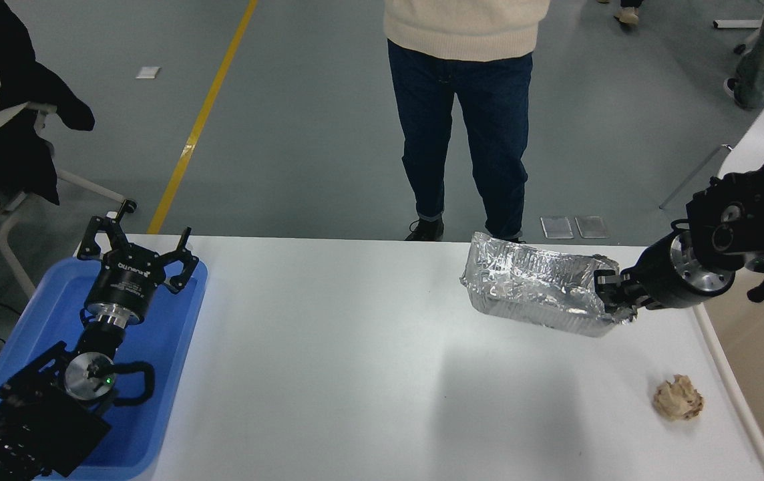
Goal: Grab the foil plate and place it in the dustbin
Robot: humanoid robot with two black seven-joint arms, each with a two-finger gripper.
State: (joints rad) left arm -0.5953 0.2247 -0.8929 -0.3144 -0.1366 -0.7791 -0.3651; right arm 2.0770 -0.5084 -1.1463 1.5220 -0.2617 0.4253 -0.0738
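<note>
Jaws clamped on foil plate (535, 284) rim

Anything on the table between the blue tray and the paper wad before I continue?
In the head view, the white table between the blue tray and the paper wad is bare, apart from a shadow.

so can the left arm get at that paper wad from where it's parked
Probably not. The left gripper sits over the blue tray at the table's far left; the paper wad lies near the right edge, beside the dustbin.
</note>
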